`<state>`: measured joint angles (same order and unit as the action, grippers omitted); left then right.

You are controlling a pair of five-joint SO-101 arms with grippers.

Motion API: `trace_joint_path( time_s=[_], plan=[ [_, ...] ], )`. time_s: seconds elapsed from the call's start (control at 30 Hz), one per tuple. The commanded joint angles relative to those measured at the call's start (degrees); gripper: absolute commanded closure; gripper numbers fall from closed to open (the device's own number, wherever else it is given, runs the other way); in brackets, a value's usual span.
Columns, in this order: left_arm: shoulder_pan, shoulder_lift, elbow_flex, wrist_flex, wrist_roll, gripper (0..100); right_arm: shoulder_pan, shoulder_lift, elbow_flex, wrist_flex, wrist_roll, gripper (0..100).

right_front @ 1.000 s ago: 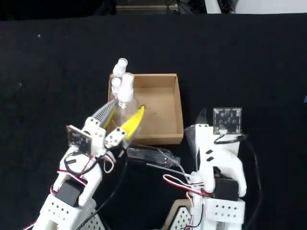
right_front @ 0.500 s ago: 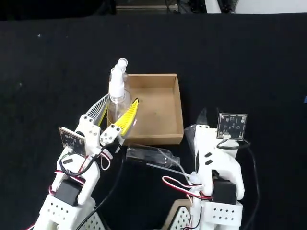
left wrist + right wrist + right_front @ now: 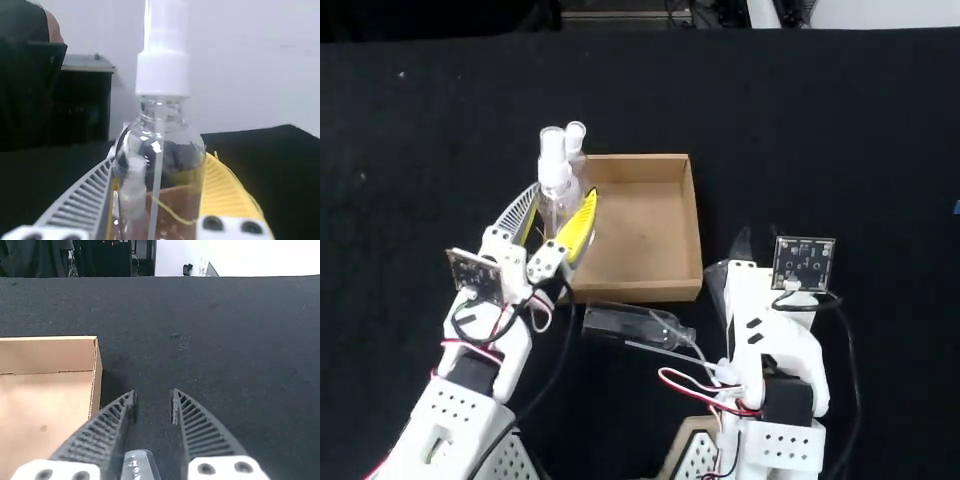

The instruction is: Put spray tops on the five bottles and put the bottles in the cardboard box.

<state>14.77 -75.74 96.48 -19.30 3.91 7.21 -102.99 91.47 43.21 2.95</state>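
1. The left fingers (image 3: 563,196), one grey and one yellow, are closing tight on the clear body of a spray bottle (image 3: 558,203), one finger on each side of it.
2. That spray bottle is standing upright in the grip with its white spray top (image 3: 552,150) fitted. It is sitting at the 9 to 10 o'clock edge of the cardboard box (image 3: 665,170), right at the left wall. I cannot tell whether its base is inside or outside that wall. In the left wrist view the spray top (image 3: 163,65) is rising above the glassy shoulder of the bottle (image 3: 172,165).
3. A second spray top (image 3: 576,130) is showing just beyond the held bottle, at its 1 o'clock. The body below it is hidden.
4. The cardboard box is lying open-topped in the middle of the black table (image 3: 840,130), its brown floor showing.
5. A clear bottle (image 3: 625,324) is lying on its side on the table at the box's 6 o'clock, just outside the near wall.
6. The right fingers (image 3: 153,398) are standing partly open, a narrow gap between their ribbed tips and nothing held there. They are pointing toward 12 o'clock over bare table, just beside the box's right wall. In the high view they (image 3: 740,250) are sitting at the box's 4 o'clock.
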Motion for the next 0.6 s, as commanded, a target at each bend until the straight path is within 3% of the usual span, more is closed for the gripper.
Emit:
trace_joint_path(
  time_s=[0.0, 0.57],
  plan=[
    [-0.22, 10.55, 0.66, -10.02, 0.35, 97, 1.05, -5.58, -0.04, 0.26, -0.26, 90.3],
    [-0.13, 18.37, 0.4, -10.02, 0.53, 97, 1.05, -5.58, -0.04, 0.26, -0.26, 90.3]
  ],
)
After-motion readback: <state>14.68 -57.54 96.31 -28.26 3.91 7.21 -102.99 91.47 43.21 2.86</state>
